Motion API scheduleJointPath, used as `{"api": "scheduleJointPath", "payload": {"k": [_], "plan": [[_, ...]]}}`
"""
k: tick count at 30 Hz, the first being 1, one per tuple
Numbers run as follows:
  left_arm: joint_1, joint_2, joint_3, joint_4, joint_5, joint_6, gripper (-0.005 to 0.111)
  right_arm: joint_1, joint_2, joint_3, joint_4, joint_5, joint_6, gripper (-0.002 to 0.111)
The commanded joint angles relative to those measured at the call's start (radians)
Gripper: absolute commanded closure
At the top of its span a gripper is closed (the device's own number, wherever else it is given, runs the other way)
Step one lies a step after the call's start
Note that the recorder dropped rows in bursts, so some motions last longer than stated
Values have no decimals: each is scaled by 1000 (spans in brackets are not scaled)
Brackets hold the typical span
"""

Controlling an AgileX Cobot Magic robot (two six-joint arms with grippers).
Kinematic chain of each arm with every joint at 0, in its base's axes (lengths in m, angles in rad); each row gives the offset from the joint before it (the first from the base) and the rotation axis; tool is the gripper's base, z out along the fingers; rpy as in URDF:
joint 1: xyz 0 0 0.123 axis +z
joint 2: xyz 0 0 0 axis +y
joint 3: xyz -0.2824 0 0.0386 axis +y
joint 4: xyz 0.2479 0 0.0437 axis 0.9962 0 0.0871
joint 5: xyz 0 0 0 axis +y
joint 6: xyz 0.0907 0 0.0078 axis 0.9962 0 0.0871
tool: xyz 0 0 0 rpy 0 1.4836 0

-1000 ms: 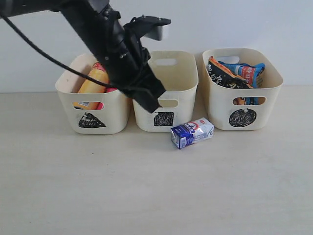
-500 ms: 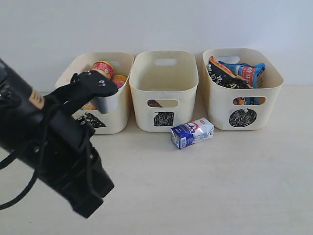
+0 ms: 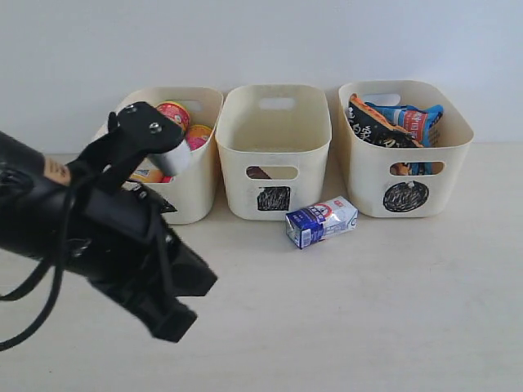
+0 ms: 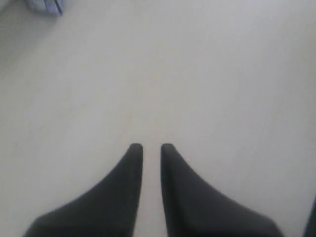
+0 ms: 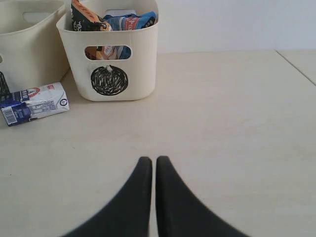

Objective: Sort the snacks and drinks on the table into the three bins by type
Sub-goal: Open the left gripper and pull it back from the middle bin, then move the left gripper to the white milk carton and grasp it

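Left fingers (image 4: 132, 168) slightly parted, empty, over the pale desk (image 4: 207, 74); right fingers (image 5: 142, 180) closed. Only the exterior view shows the leftmost cream plastic bin (image 3: 206, 96).

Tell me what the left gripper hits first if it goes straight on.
Most likely the bare tabletop: the left gripper points down at plain table surface. The blue-and-white carton lies off to the side of that line, though depth is unclear.

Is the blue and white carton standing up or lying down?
Lying down: the blue-and-white carton rests on its long side on the table.
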Motion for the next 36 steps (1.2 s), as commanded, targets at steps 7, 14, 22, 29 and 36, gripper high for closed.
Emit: {"api": "scheduleJointPath", "payload": {"k": [7, 14, 22, 29, 36], "plan": [[-16, 519, -431, -147, -7, 214, 23, -1, -5, 5, -4, -8, 2, 108], [-34, 776, -689, -33, -127, 206, 23, -1, -5, 5, -4, -8, 2, 108], [-32, 923, -865, 501, -89, -328, 23, -1, -5, 5, -4, -8, 2, 108], [-32, 981, -916, 564, -87, -369, 23, -1, -5, 5, -4, -8, 2, 108], [-32, 1017, -942, 560, -122, -370, 25, -1, -5, 5, -4, -8, 2, 108]]}}
